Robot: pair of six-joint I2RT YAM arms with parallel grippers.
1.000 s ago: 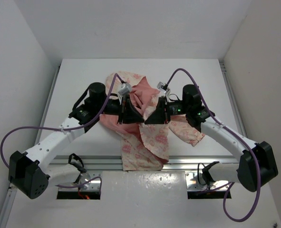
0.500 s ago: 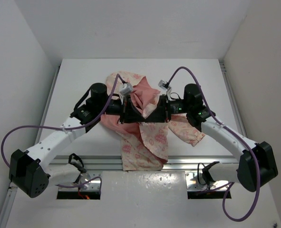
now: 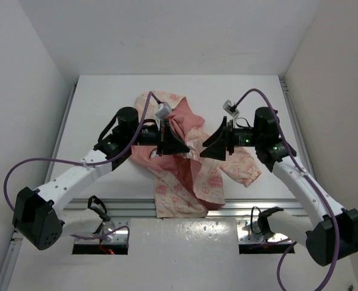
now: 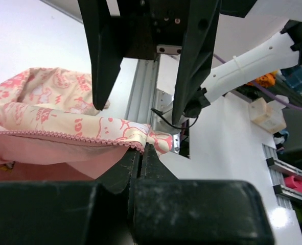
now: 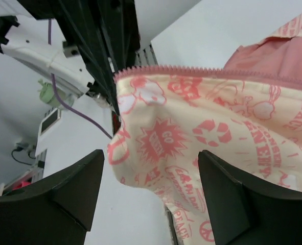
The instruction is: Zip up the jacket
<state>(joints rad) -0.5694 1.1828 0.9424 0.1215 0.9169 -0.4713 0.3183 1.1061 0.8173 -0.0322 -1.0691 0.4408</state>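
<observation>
The jacket (image 3: 191, 176), cream with pink print and a salmon lining, lies crumpled mid-table, and its lower part hangs over the front edge. My left gripper (image 3: 183, 147) is shut on the jacket's pink zipper edge (image 4: 64, 135); in the left wrist view the jaws (image 4: 142, 148) pinch the end of that edge. My right gripper (image 3: 208, 145) stands open just to the right of it. In the right wrist view its fingers (image 5: 64, 194) flank the printed front panel (image 5: 191, 127) without touching it. The zipper teeth (image 5: 217, 71) run along the top of that panel.
The white table (image 3: 106, 109) is walled in white on three sides. An aluminium rail (image 3: 136, 206) runs along the front edge, under the hanging cloth. A cuffed sleeve (image 3: 245, 173) lies beneath the right arm.
My right gripper has opened, let go of the jacket and drawn back to the right. My left gripper has closed on the zipper edge. The front panel has shifted slightly right.
</observation>
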